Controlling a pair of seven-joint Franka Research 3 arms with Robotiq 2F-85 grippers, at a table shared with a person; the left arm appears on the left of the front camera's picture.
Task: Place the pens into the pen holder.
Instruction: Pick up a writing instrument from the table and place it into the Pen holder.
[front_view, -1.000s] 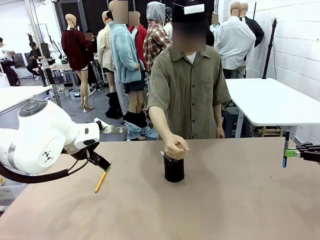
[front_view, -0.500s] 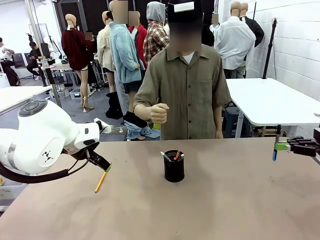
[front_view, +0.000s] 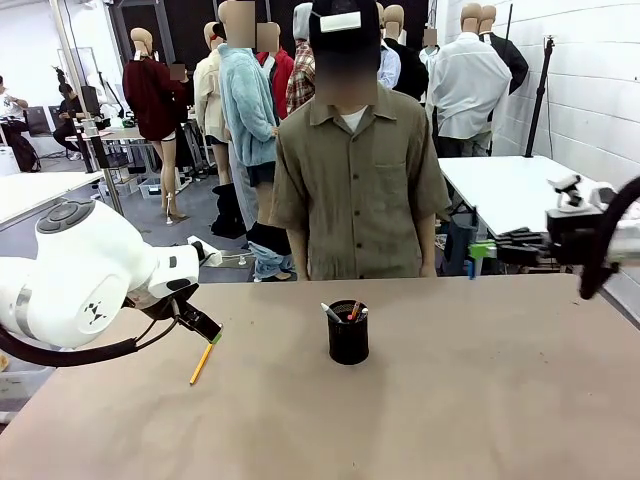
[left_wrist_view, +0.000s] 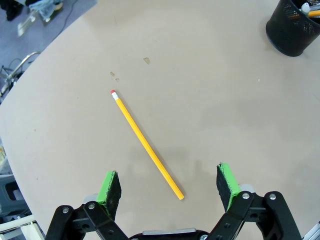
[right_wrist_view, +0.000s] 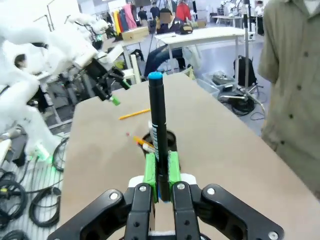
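Logged left pincer (left_wrist_view: 167, 175) spread wide, low over the yellow pencil (left_wrist_view: 145, 145) lying flat on the bench (front_view: 450, 400) at 8 o'clock from the pen holder (front_view: 348, 338). Logged right pincer (right_wrist_view: 160, 165) pinching the dark blue-ended pen (right_wrist_view: 158, 115), raised at 2 o'clock from the pen holder. Noted pens (front_view: 330, 312) standing inside it.

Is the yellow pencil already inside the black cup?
No, the yellow pencil lies flat on the table in front of the open left claw, well apart from the cup.
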